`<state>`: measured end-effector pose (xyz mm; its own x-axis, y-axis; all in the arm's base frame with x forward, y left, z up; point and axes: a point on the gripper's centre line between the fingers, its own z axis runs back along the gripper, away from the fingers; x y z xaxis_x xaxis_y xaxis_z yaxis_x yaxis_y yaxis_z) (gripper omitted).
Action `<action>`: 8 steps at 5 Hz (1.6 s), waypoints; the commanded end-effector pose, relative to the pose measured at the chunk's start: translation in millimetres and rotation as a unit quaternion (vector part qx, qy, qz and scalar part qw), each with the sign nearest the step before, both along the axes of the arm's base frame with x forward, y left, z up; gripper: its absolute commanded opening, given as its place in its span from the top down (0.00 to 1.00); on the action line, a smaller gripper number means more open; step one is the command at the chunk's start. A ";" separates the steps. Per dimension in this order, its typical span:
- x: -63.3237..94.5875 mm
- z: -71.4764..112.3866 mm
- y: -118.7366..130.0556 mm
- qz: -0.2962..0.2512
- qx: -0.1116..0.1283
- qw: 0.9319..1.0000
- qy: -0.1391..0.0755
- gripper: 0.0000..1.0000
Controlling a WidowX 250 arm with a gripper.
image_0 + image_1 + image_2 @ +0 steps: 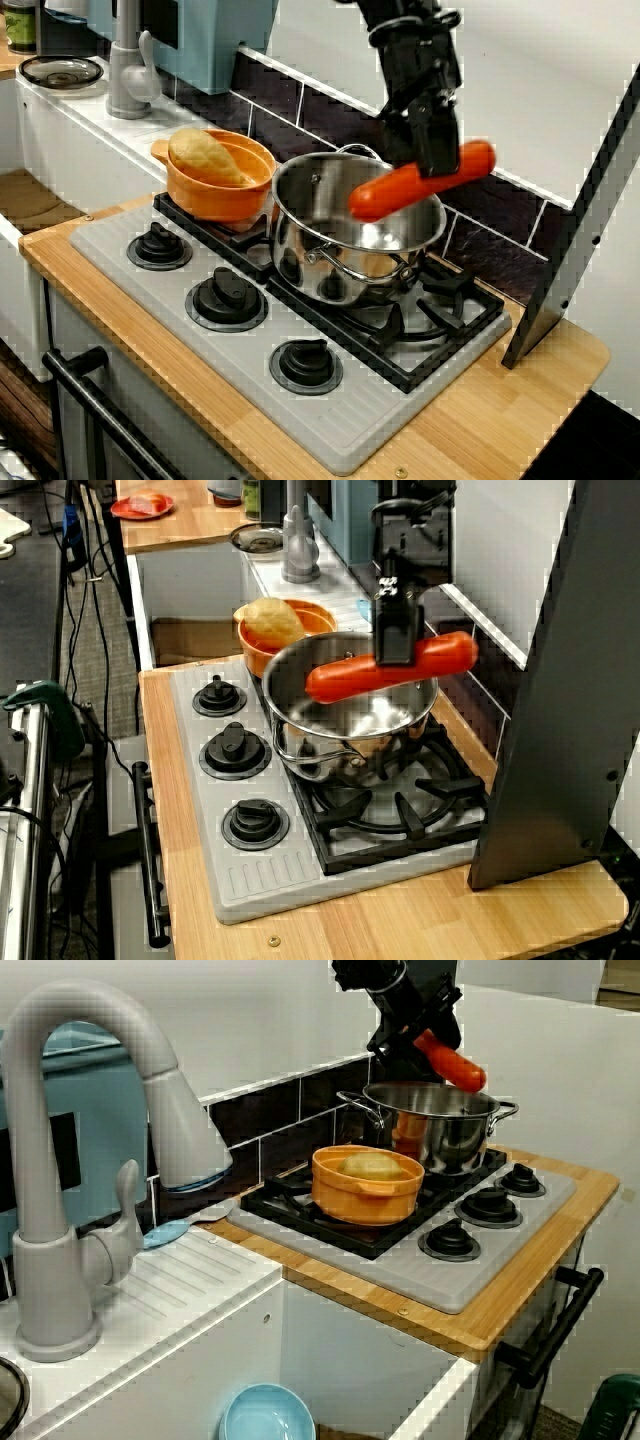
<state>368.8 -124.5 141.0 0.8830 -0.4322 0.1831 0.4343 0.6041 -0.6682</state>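
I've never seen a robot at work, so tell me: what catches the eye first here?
A black gripper holds a red sausage in the air, tilted, over the open steel pot on the stove. Beside the pot stands an orange bowl with what looks like bread in it.

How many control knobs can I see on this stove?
3, in one row along the front of the stove: sink-side knob, middle knob, outer knob. None appears hidden.
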 end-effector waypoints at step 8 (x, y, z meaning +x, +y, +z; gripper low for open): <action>14.0 29.8 20.7 0.042 0.043 0.994 -0.089 0.00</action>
<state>385.5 -107.3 130.6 0.9021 -0.3745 0.2143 0.4267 0.7003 -0.5723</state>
